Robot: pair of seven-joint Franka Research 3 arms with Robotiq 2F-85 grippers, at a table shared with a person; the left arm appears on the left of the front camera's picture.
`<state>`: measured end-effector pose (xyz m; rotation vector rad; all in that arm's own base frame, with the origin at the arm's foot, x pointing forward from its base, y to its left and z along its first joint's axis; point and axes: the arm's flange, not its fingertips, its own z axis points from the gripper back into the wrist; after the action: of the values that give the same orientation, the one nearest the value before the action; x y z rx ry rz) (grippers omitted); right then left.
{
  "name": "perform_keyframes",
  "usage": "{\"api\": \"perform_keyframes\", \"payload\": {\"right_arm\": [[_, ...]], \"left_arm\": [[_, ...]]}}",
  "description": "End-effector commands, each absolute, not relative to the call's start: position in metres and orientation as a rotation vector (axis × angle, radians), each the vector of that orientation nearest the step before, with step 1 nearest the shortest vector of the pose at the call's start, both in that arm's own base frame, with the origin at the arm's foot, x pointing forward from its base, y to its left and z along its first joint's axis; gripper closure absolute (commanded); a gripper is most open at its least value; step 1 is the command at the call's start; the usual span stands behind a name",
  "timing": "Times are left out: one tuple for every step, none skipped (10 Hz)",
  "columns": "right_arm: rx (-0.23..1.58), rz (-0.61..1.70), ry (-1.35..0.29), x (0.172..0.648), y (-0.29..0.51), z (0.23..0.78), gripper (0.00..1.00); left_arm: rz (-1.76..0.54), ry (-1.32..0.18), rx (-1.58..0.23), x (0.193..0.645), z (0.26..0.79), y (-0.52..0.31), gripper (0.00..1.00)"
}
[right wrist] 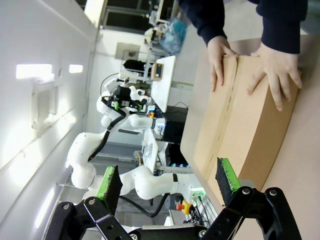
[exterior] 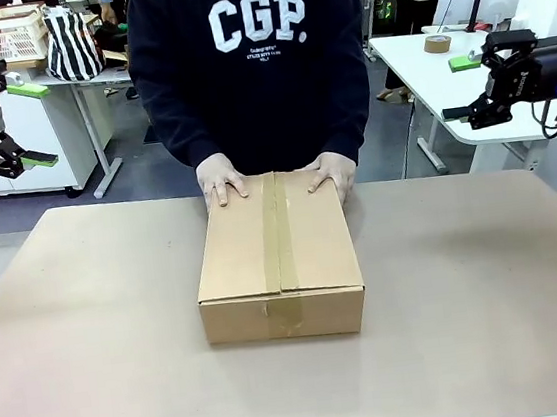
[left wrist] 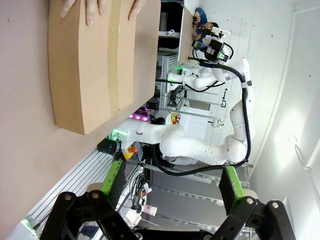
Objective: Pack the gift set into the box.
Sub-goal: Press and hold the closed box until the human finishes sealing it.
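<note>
Front: box (exterior: 277, 259) taped shut in the middle of the counter (exterior: 491, 305), person's hands (exterior: 221, 183) flat on its far end. Left tool (exterior: 36, 125) and right tool (exterior: 458, 87) hang out at the sides, both spread.
Left wrist: fingers (left wrist: 114, 180) wide apart, box beyond.
Right wrist: same.

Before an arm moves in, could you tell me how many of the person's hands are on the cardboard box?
2. One hand rests on the far edge of the closed cardboard box, left of the tape seam; the other hand rests right of it.
</note>
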<state>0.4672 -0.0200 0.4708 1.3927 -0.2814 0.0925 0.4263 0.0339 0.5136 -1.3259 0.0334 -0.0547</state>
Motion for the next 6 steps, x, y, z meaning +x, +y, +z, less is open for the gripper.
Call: {"api": "perform_keyframes", "payload": {"right_arm": [[1.373, 0.117, -0.294, 0.464, -0.02, 0.469, 0.0], [1.373, 0.117, -0.294, 0.464, -0.02, 0.469, 0.0], [1.373, 0.117, -0.294, 0.464, -0.02, 0.469, 0.0], [1.373, 0.117, -0.294, 0.464, -0.02, 0.469, 0.0], [1.393, 0.092, -0.281, 0.467, -0.02, 0.471, 0.0], [1.409, 0.293, -0.32, 0.467, -0.001, 0.477, 0.0]], "left_arm": [[-0.071, 0.024, -1.346, 0.426, 0.515, 0.035, 0.0], [-0.071, 0.024, -1.346, 0.426, 0.515, 0.035, 0.0], [-0.071, 0.024, -1.346, 0.426, 0.515, 0.035, 0.0], [-0.071, 0.024, -1.346, 0.426, 0.515, 0.035, 0.0], [-0.055, 0.033, -1.326, 0.426, 0.514, 0.034, 0.0], [-0.231, -0.021, -1.356, 0.425, 0.518, 0.014, 0.0]]}}
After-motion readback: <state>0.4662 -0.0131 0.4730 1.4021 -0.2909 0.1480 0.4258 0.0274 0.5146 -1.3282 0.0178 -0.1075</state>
